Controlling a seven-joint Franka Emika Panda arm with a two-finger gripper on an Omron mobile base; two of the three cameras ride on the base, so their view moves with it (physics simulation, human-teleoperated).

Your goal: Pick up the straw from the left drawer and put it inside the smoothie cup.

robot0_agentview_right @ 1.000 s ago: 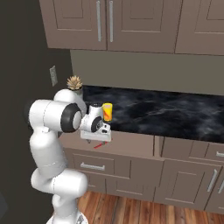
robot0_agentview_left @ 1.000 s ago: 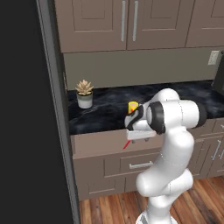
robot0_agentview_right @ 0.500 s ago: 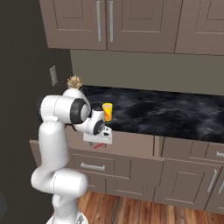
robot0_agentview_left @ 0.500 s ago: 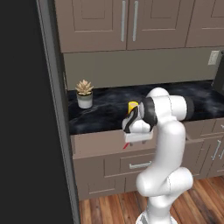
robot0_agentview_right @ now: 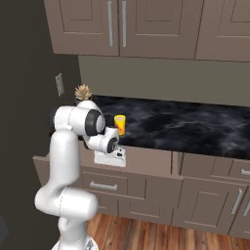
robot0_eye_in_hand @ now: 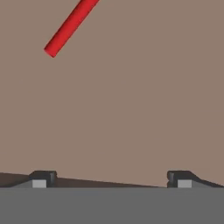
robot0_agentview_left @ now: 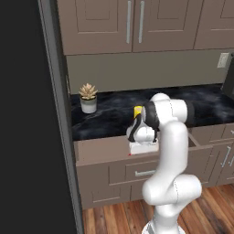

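Item, straw [robot0_eye_in_hand: 70, 27]: red, lying flat on the bare floor of the left drawer [robot0_agentview_left: 98, 155], slanting out of the hand view's upper left. Your gripper [robot0_eye_in_hand: 111, 179]: lowered into the drawer, fingers spread wide, empty, straw well off to one side. Smoothie cup [robot0_agentview_right: 119, 124]: yellow, upright on the black counter [robot0_agentview_right: 185, 127] behind the hand. Potted succulent [robot0_agentview_left: 87, 97] at the counter's left end.

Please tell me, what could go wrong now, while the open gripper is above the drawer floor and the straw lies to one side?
1. In the hand view the straw lies off-centre, far from the gap of the open gripper; closing here would probably catch nothing.
2. It lies flat on the left drawer floor, so the fingertips may push it away.
3. The smoothie cup stands just behind the hand; a careless lift might topple it.
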